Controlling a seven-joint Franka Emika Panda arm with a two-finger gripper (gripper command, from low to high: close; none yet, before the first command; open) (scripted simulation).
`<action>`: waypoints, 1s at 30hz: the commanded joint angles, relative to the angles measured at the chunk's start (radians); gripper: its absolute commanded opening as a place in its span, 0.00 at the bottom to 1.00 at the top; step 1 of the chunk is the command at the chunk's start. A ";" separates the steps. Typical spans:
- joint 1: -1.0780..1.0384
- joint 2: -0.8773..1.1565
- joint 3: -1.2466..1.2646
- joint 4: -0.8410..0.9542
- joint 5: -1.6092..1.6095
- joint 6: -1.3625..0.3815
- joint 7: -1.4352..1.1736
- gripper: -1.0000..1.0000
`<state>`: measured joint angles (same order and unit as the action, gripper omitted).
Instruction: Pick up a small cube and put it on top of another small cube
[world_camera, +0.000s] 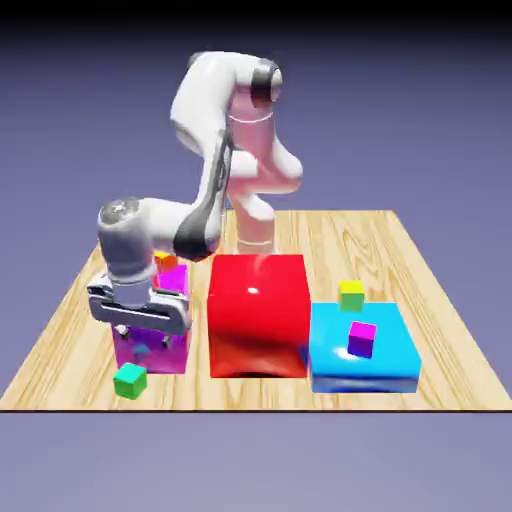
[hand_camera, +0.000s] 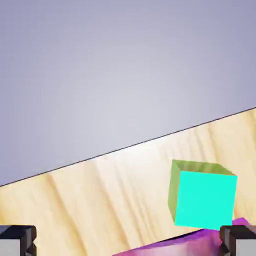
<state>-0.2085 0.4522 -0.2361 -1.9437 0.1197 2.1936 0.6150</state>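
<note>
The small green cube (world_camera: 130, 380) lies on the wooden table near its front edge, at the exterior view's left. In the hand view the green cube (hand_camera: 202, 197) shows a bright cyan face, low and right of the middle. My gripper (world_camera: 141, 338) hangs just behind and above it, over the front of a glossy magenta block (world_camera: 172, 355). In the hand view my gripper (hand_camera: 128, 241) is open, its grey fingertips (hand_camera: 17, 240) far apart with nothing between them. Other small cubes show: orange (world_camera: 165, 261) behind my hand, purple (world_camera: 362, 338), yellow-green (world_camera: 351, 295).
A big glossy red block (world_camera: 257, 315) stands in the middle, close to the right of my hand in the exterior view. A flat glossy blue block (world_camera: 360, 350) lies further right and carries the purple cube. The table's front edge (hand_camera: 125, 147) runs close behind the green cube in the hand view.
</note>
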 joint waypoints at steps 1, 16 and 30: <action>-0.008 0.036 -0.008 0.031 0.004 -0.030 -0.004 0.50; -0.017 0.156 -0.013 0.140 0.019 -0.154 0.011 0.00; 0.365 -0.209 0.483 -0.023 -0.015 -0.306 0.597 0.00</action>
<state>0.1560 0.2438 0.2469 -1.9664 0.1074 1.8878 1.2114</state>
